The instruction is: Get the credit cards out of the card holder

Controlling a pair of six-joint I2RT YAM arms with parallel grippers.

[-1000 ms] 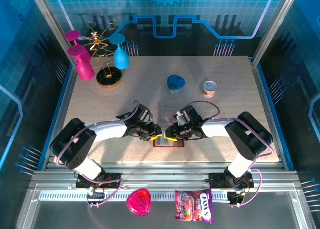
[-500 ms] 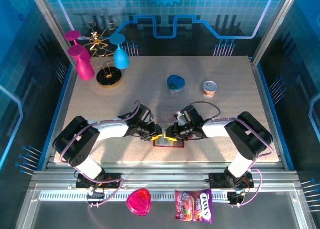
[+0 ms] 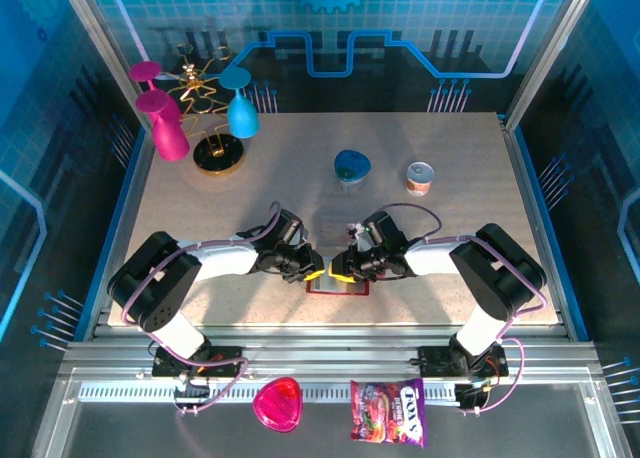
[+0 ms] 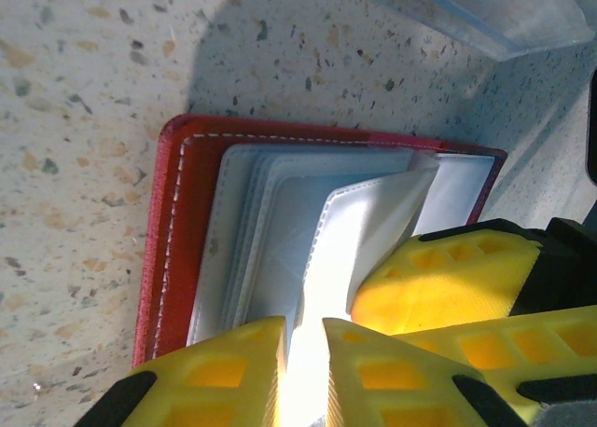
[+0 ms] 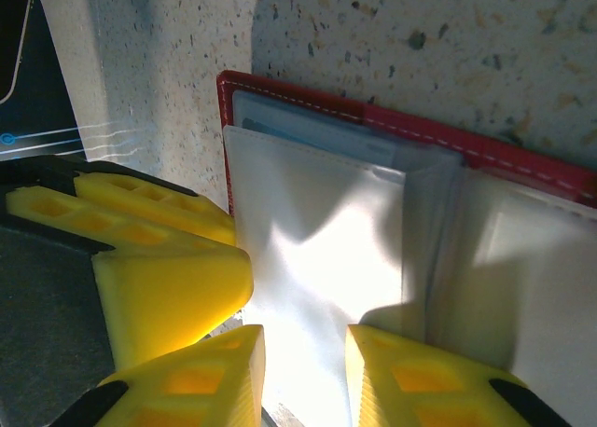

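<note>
Because the credit cards (a grey-blue edge shows) are judged to sit in the pockets of the card holder, lying open on the table, a leaf may be pulled instead of a card; the card holder could then be dragged or the leaf creased. From the card holder's left, the left gripper is narrowed about a pale leaf; a firm pinch cannot be confirmed. From its right, the right gripper is part open about a pocket leaf.
</note>
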